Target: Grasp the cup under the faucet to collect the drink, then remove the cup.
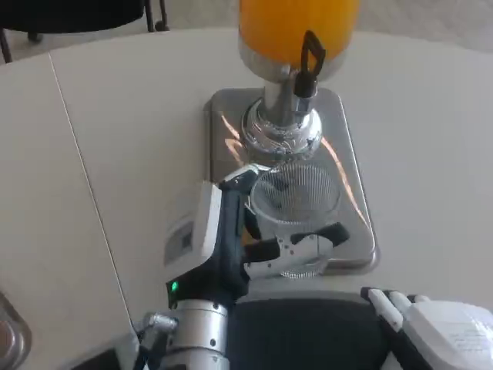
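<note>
Left hand (258,231) wraps the clear ribbed plastic cup (296,204) above the steel drip tray (350,166), at 6 o'clock of the black-levered faucet (308,65); best keep it upright, rim centred under the spout.

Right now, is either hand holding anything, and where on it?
The left hand grips the clear plastic cup around its side wall, below the rim. The right hand holds nothing.
</note>
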Available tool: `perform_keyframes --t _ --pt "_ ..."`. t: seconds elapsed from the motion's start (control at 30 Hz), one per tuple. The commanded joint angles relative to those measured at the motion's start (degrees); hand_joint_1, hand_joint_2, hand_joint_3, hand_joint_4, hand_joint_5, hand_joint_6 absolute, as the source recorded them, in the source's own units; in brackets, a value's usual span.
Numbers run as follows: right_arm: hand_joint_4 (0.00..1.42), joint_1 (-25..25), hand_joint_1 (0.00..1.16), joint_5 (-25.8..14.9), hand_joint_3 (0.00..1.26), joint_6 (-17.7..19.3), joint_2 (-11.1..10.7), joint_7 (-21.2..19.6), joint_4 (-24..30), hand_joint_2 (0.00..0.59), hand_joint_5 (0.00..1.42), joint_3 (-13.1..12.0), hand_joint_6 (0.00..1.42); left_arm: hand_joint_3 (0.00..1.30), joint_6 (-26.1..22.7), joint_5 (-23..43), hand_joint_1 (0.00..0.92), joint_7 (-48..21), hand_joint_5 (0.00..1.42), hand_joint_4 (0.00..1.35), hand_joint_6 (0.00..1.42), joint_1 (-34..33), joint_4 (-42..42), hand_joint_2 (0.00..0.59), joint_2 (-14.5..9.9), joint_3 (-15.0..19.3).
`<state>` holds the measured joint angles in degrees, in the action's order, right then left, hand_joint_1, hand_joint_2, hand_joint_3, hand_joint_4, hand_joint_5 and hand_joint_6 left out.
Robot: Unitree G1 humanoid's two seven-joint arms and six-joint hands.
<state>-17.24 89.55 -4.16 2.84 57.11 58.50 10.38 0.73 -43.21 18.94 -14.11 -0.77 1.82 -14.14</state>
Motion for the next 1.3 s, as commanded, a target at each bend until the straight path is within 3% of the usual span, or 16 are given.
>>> perform_keyframes --t 0.03,0.33,0.8,1.3 --pt "0.0 0.47 0.35 -0.68 0.0 -1.04 2.19 1.16 -0.68 0.525 0.0 -1.07 0.0 0.93 -1.92 1.31 0.653 3.3 1.31 1.11 1.42 -3.83 -3.89 0.0 2.17 0.24" --pt "0.0 3.69 0.35 -4.83 0.0 -1.85 0.27 3.02 -2.19 0.526 0.0 -4.77 0.0 0.93 -3.17 1.21 0.653 10.73 1.31 1.11 1.42 -10.26 -11.61 0.0 1.78 -0.25" --pt "0.0 4.35 0.35 -5.87 0.0 -2.61 0.56 4.91 -2.21 0.526 0.0 -6.83 0.0 0.92 -8.82 -1.72 0.646 18.21 1.31 1.11 1.42 -15.58 -16.59 0.0 3.71 -4.31" --pt "0.0 5.37 0.35 -8.0 0.0 -3.23 -0.44 5.69 -0.63 0.53 0.0 -9.61 0.0 0.92 -9.4 -0.28 0.644 22.24 1.31 1.1 1.42 -19.76 -25.7 0.0 5.72 -5.74"
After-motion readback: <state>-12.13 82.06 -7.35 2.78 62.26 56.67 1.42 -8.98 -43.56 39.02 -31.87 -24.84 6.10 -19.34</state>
